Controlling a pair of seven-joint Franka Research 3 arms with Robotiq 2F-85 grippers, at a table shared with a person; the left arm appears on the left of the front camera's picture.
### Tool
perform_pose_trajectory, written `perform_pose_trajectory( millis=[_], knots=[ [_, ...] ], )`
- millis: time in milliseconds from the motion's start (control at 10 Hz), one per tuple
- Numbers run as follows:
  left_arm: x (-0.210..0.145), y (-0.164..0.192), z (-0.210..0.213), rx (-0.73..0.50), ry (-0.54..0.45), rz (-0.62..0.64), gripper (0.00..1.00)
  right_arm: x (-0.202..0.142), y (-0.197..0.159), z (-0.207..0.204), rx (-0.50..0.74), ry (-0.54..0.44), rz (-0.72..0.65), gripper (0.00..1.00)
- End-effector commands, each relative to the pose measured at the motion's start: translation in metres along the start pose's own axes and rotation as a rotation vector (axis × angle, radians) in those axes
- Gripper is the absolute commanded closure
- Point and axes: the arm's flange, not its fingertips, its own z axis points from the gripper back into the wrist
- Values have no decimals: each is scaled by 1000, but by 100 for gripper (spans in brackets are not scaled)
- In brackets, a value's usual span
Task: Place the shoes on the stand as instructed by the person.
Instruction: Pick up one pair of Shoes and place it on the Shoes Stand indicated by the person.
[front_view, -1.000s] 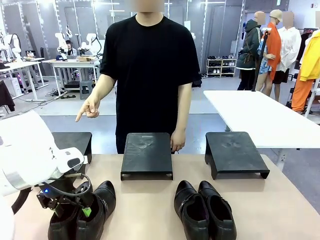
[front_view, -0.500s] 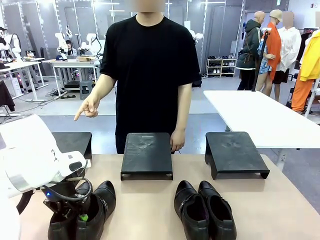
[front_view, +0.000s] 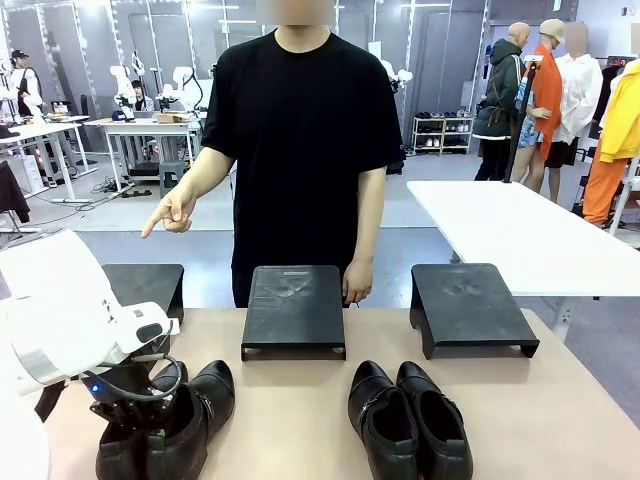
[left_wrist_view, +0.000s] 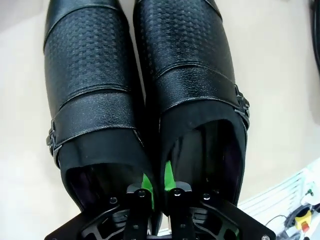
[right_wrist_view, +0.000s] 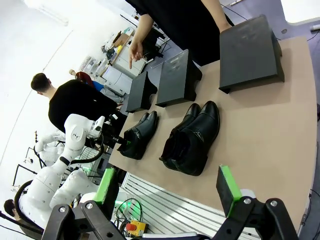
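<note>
Left pincer (left_wrist_view: 156, 182) has sunk lower, clenching the adjoining inner walls of the left shoes (front_view: 198, 412); 3 stands (front_view: 293, 305) sit beyond.

I am looking into a large lab hall: white work tables (front_view: 500, 225), a metal shelf (front_view: 443, 133), grey floor (front_view: 110, 215).

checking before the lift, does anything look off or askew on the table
Nothing stands out. The left pair and right pair sit upright, side by side, on the table. The left stand, middle stand and right stand sit flat. The left gripper has its jaws pinching the left pair's adjoining inner walls.
</note>
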Motion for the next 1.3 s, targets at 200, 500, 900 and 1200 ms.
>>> perform_pose_trajectory(
  millis=[200, 500, 900, 1200],
  knots=[
    [-66, 1, 74, -89, -70, -91, 100, 2, 1, 0, 4, -9, 21, 0],
    [-73, 24, 149, -131, -137, -83, 94, 2, 1, 0, 4, -9, 21, 0],
    [-87, 91, 213, -173, -225, -90, 94, 2, 1, 0, 4, -9, 21, 0],
    [-86, 130, 222, -175, -265, -63, 94, 2, 1, 0, 4, -9, 21, 0]
  ],
)
